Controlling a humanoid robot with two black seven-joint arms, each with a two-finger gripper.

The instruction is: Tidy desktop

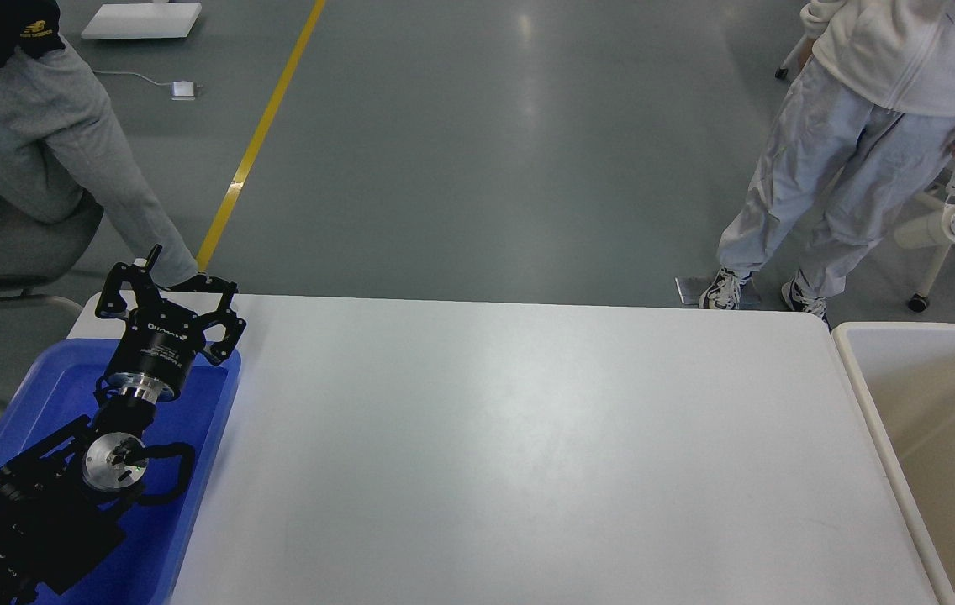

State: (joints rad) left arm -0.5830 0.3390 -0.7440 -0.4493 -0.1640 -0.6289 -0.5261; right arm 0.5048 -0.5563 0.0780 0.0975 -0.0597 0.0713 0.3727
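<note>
One arm is all we have in view: our left gripper hangs over the far end of the blue tray, its two fingers spread wide and holding nothing. To its right, the white desktop stretches from the tray's edge across to the beige tub. One person stands on the grey floor beyond the desktop's far edge; another, at the left, sits on a chair.

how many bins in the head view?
2. Blue tray at the desktop's left edge, under the left gripper. Beige tub off its right edge, cut by the frame. More may sit out of view.
</note>
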